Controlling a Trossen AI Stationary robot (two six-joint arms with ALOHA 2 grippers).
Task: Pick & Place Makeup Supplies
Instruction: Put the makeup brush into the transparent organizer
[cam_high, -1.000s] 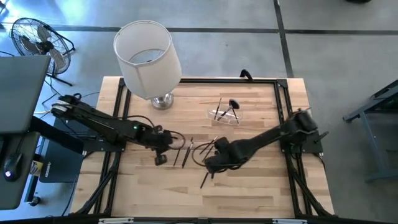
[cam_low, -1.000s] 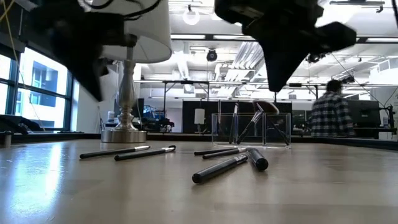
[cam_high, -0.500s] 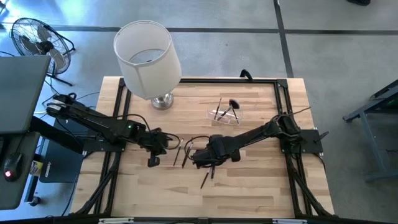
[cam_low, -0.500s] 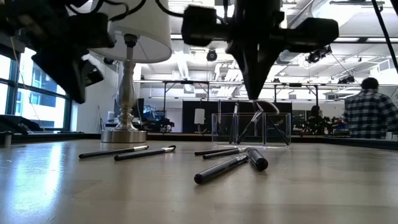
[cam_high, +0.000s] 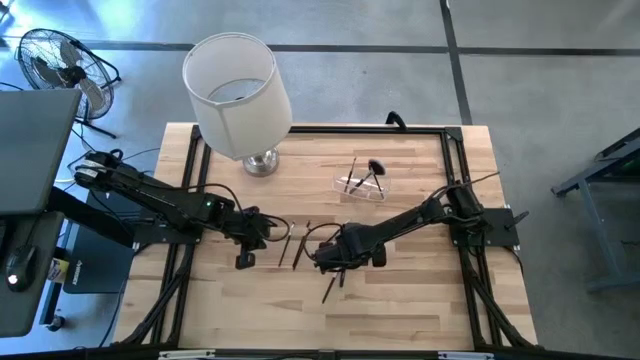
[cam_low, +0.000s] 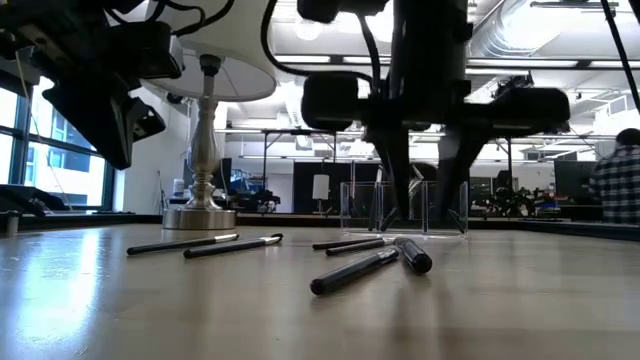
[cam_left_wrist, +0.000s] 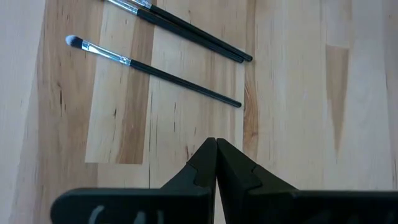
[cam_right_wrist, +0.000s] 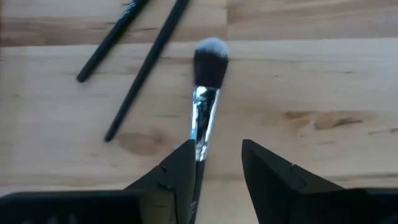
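Note:
Several thin dark makeup brushes lie flat on the wooden table (cam_high: 400, 300): two (cam_high: 294, 250) near the middle, and others (cam_high: 331, 286) by my right gripper. My right gripper (cam_right_wrist: 217, 146) hangs open, fingers pointing down, just over a brush with a silver ferrule and a dark fluffy head (cam_right_wrist: 209, 65). That brush's handle runs under one finger (cam_right_wrist: 180, 165), and I cannot tell whether they touch. My left gripper (cam_left_wrist: 216, 143) is shut on nothing, above bare wood beside a white-tipped brush (cam_left_wrist: 155, 71). More brushes stand in a clear holder (cam_high: 362, 184).
A table lamp with a white shade (cam_high: 238, 90) stands at the far left of the table, on a metal base (cam_low: 200, 216). The clear holder (cam_low: 405, 208) is at the far middle. A black frame (cam_high: 455, 160) borders the table. Bare wood lies along the near edge.
My right gripper has come down toward the brushes, moved a little toward the table's left edge, and opened from shut. My left gripper has drifted slightly toward the left edge, still shut. The brushes on the table have stayed where they were.

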